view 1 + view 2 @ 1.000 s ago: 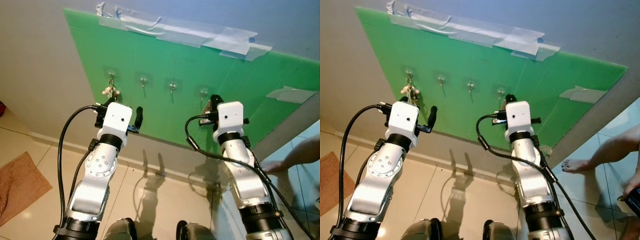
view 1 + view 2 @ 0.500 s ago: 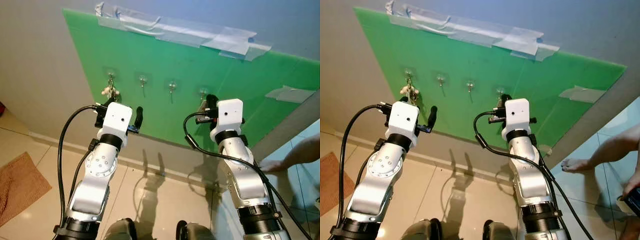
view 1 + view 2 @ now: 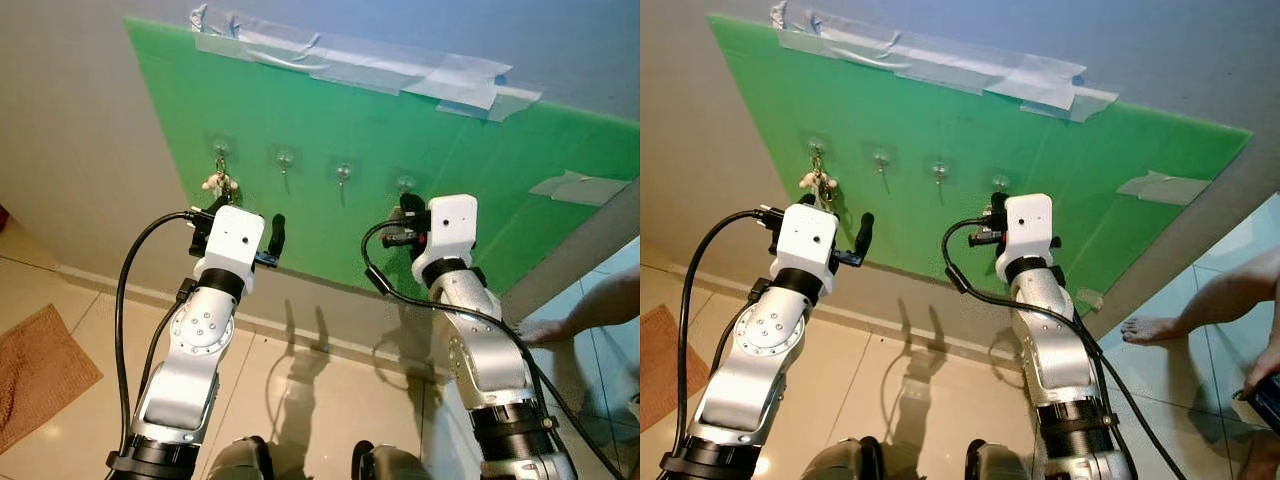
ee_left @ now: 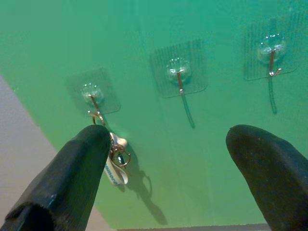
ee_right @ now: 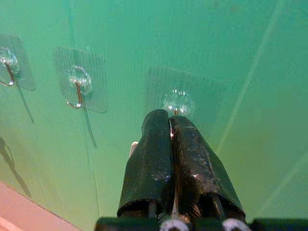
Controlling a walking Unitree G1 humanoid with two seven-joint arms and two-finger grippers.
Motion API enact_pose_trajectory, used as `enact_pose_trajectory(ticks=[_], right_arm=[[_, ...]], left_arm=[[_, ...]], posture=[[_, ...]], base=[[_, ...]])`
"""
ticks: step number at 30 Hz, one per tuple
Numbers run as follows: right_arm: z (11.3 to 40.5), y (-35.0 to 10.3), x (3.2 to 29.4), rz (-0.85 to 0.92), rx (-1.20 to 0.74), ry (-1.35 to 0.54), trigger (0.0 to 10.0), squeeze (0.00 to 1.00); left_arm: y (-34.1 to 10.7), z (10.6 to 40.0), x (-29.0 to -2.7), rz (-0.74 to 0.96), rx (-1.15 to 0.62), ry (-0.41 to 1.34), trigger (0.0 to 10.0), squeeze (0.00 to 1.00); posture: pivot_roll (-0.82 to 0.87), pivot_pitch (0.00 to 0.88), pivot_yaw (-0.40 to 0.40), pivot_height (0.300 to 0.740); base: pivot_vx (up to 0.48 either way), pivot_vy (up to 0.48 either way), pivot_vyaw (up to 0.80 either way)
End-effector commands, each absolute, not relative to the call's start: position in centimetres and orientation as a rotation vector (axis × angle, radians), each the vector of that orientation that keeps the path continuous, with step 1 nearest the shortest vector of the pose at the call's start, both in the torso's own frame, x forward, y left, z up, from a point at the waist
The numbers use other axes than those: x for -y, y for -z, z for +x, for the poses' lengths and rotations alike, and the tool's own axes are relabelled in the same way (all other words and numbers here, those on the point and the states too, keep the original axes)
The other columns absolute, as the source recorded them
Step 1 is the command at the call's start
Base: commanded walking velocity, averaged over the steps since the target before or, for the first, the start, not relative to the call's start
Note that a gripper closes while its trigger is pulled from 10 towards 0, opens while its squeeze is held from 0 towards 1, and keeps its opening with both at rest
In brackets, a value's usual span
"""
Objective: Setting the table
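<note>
hanging on leftmost clear hook (image 4: 92, 95), small keyring (image 4: 115, 159)

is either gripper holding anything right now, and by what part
Left gripper is open and holds nothing. Right gripper is pinched shut below the rightmost hook; what it grips cannot be told.

One green board (image 3: 330, 130) on the wall, four clear stick-on hooks (image 3: 285, 158), one bunch of keys (image 3: 219, 183) on the leftmost hook, two grippers, left gripper (image 4: 166, 159), right gripper (image 5: 169, 126), one brown mat (image 3: 35, 370)
</note>
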State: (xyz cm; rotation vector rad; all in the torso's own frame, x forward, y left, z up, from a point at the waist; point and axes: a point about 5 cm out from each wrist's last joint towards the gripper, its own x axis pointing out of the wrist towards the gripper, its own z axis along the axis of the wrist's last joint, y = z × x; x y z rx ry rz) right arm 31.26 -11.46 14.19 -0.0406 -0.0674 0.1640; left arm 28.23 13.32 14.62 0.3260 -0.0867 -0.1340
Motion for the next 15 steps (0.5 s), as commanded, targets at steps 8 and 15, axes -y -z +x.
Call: enact_pose_trajectory(ticks=[8,15], right_arm=[[32.2,-14.4,11.5,-0.047,0.060,-0.171,10.0,0.00],[32.6,-13.7,11.5,-0.045,0.028,-0.180,10.0,0.00]], left_arm=[[-14.6,27.9,-13.5,0.333,0.084,0.127,10.0,0.00],[-14.6,27.8,-13.6,0.333,0.084,0.117,10.0,0.00]], posture=[[0.01,0.129,-0.045,0.740],[0.02,0.124,-0.052,0.740]], base=[[0.000,0.000,0.00],[0.000,0.000,0.00]])
